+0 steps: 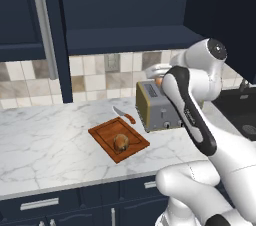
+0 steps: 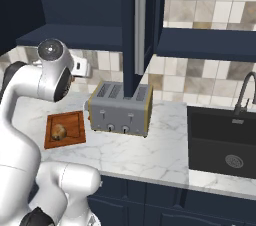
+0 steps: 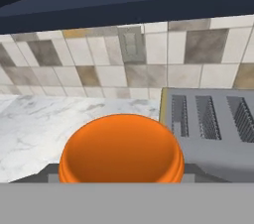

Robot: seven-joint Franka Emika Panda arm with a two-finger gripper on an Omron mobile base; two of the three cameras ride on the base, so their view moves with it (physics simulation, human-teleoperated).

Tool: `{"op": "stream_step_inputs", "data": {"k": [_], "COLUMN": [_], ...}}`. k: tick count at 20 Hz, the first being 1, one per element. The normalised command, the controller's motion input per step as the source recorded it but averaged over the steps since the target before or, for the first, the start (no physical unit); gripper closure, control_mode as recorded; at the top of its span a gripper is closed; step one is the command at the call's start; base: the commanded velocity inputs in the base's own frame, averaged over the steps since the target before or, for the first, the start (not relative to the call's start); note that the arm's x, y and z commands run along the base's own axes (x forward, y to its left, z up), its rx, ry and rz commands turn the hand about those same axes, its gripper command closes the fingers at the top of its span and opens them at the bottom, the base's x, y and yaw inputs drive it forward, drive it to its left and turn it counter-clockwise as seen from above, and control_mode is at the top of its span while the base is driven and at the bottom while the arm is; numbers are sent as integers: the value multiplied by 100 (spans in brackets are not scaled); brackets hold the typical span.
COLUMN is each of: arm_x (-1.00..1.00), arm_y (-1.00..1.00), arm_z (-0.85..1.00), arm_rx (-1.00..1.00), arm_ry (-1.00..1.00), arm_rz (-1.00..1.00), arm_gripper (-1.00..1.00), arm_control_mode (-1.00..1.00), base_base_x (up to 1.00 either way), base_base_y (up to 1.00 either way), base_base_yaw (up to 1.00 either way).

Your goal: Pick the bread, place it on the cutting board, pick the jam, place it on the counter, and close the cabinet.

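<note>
While the bread [image 1: 121, 142] lies on the cutting board [image 1: 102, 134] on the marble counter [image 1: 45, 135], the gripper [image 3: 121, 181] pinches the orange jam [image 3: 121, 149] between its jaws, held above the counter just beside the toaster [image 3: 213, 124], under the navy cabinet [image 1: 125, 5].

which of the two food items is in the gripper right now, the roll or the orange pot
The orange jam pot: it sits between the gripper's fingers beside the toaster, while the bread lies on the cutting board.
</note>
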Motion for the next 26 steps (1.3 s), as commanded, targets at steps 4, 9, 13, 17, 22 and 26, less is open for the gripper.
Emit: {"op": "stream_step_inputs", "data": {"k": [4, 9, 13, 17, 22, 26], "arm_x": [-6, -3, -3, -3, -2, -5], "arm_y": [-22, -20, -19, -18, -17, -19], "arm_z": [-41, -38, -36, -33, -34, -35], "arm_rx": [0, 0, 0, 0, 0, 0], "arm_ry": [0, 0, 0, 0, 0, 0], "arm_rz": [0, 0, 0, 0, 0, 0], "arm_gripper": [100, 100, 100, 100, 100, 100], "arm_control_mode": [-100, -100, -100, -100, -100, -100], "base_base_x": [0, 0, 0, 0, 0, 0], "base_base_y": [0, 0, 0, 0, 0, 0], "base_base_yaw": [0, 0, 0, 0, 0, 0]}}
